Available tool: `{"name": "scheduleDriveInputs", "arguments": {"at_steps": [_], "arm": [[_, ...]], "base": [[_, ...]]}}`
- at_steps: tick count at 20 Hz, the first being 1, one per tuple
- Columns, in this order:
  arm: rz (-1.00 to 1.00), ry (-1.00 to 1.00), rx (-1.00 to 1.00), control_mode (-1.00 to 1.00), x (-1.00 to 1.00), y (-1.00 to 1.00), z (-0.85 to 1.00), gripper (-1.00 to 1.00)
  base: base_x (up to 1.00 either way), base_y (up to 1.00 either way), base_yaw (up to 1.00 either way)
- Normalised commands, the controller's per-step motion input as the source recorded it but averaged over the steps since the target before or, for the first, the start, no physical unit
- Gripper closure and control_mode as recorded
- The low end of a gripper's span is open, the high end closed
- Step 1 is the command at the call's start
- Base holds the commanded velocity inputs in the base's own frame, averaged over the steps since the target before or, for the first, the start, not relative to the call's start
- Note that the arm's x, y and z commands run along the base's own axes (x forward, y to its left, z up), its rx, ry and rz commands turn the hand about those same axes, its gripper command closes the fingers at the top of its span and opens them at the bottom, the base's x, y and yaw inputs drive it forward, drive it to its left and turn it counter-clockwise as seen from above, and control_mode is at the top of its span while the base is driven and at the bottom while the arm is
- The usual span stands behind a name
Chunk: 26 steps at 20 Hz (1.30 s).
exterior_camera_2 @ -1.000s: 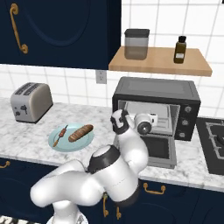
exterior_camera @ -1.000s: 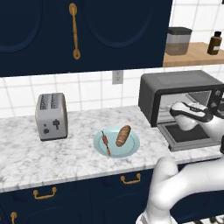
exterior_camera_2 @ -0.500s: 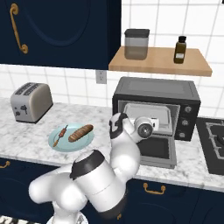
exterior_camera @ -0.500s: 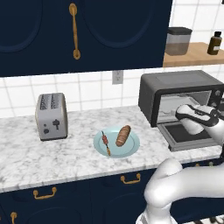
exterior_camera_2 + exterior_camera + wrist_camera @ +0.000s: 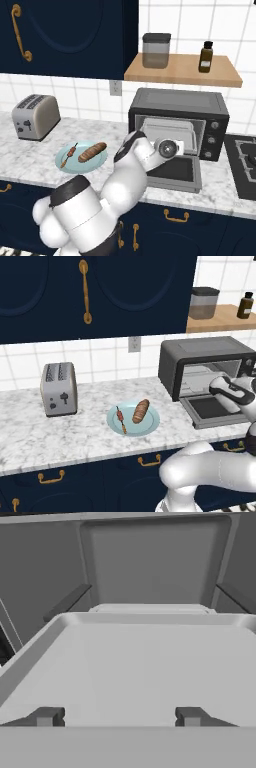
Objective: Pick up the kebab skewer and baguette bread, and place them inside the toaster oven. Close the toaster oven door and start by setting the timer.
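The black toaster oven point(image 5: 200, 351) point(image 5: 175, 100) stands on the counter with its door point(image 5: 215, 408) point(image 5: 175, 172) folded down flat. My gripper point(image 5: 120, 717) point(image 5: 179, 145) hovers over the lowered door at the oven mouth. It is open, its fingertips point(image 5: 47, 717) wide apart with nothing between them, facing a pale tray point(image 5: 150, 662) that lies inside the oven. To the left, a light blue plate point(image 5: 150, 425) point(image 5: 101, 159) carries the kebab skewer point(image 5: 120, 418) point(image 5: 69, 155) and the baguette bread point(image 5: 140, 411) point(image 5: 92, 151), lying side by side.
A silver two-slot toaster point(image 5: 59, 388) point(image 5: 35, 116) stands at the far left of the counter. Above the oven, a wooden shelf point(image 5: 182, 75) holds a canister point(image 5: 155, 50) and a dark bottle point(image 5: 205, 56). A stovetop point(image 5: 242, 165) borders the oven's right side.
In the left base view the hand has drifted a little to the right and down in front of the oven mouth. The plate, skewer and bread have not moved.
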Motion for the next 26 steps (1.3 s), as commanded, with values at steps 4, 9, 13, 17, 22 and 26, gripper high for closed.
{"name": "scheduleDriveInputs", "arguments": {"at_steps": [4, 9, 13, 17, 22, 26], "arm": [[0.0, 0.16, 0.0, -1.0, -0.73, -0.42, -0.21, -1.0], [0.0, 0.09, 0.01, -1.0, -0.7, -0.28, 0.09, -1.0], [0.0, 0.0, 0.04, -1.0, -0.62, 0.48, 0.86, -1.0], [0.0, 0.03, -0.01, -1.0, -0.35, 1.0, 0.54, -1.0], [0.0, 0.14, -0.02, -1.0, -0.25, 1.0, 0.2, -1.0], [0.0, 0.11, 0.0, -1.0, -0.06, 1.0, 0.0, -1.0]], "base": [[0.0, 0.0, 0.0], [0.0, 0.0, 0.0], [0.0, 0.0, 0.0], [0.0, 0.0, 0.0], [0.0, 0.0, 0.0], [0.0, 0.0, 0.0]]}}
